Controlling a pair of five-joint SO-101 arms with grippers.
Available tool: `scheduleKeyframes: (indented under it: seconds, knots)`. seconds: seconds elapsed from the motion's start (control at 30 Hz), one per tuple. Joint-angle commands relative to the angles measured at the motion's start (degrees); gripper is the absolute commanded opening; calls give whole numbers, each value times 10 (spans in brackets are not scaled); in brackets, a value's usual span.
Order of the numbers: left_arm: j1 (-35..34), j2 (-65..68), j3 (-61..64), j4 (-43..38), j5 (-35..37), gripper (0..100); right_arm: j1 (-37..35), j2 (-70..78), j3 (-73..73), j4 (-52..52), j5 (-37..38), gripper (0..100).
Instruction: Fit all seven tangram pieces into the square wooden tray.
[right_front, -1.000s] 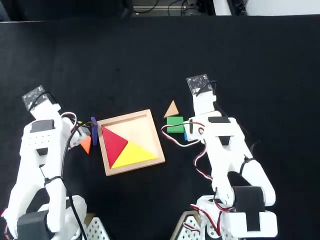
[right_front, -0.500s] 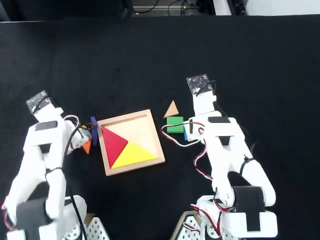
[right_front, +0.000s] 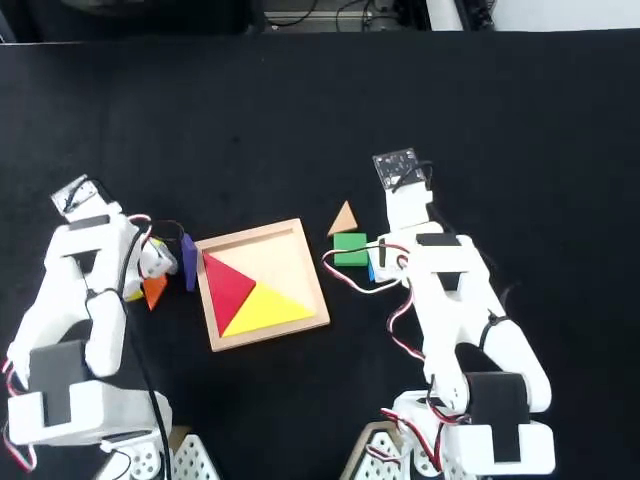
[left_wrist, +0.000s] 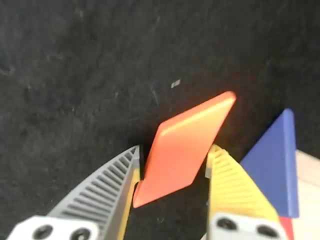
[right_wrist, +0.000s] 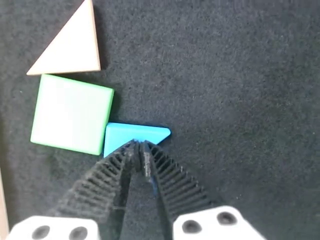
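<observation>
From above, the square wooden tray (right_front: 250, 232) sits mid-surface with a red triangular piece (right_front: 228, 288) and a yellow triangular piece (right_front: 265, 308) already seated. That leaves the half toward the surface's far edge bare. A dark blue triangular piece (right_front: 188, 262) stands on edge against the tray's left rim. Just beyond it is the orange parallelogram piece (right_front: 154, 290), in the left claw (right_front: 150, 278). A second ago that piece lay closer to the blue one. The left arm has drawn it off toward the surface's left edge, probably for room to lift and turn it. The right arm hasn't budged.

On the left wrist camera, the left claw (left_wrist: 175, 152) is clamped on the orange parallelogram's (left_wrist: 182, 145) two long sides, and the piece sits tilted. The blue triangle (left_wrist: 275, 155) is just beside it.

On the right wrist camera, the right claw (right_wrist: 139, 146) has its tips pressed together, holding nothing. It is poised over the light blue triangular piece (right_wrist: 135, 132), seemingly waiting its turn. That piece touches the green square piece (right_wrist: 72, 112), with the tan wooden triangular piece (right_wrist: 70, 47) next along.
</observation>
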Motion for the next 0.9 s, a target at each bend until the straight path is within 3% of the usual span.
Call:
scheduleKeyframes:
  seconds: [0.0,0.2,0.33,0.57,0.87]
  knots:
    - [-19,6,-48,2,-3,206,-11,4,-21,4,4,12]
    - [-24,-52,-62,82,-4,209,-11,4,-21,4,4,12]
    - [-30,-121,-44,91,-4,209,-11,4,-21,4,4,12]
    - [-30,-206,34,86,-4,210,-11,4,-21,4,4,12]
    - [-29,-152,80,-13,-4,210,-11,4,-21,5,4,12]
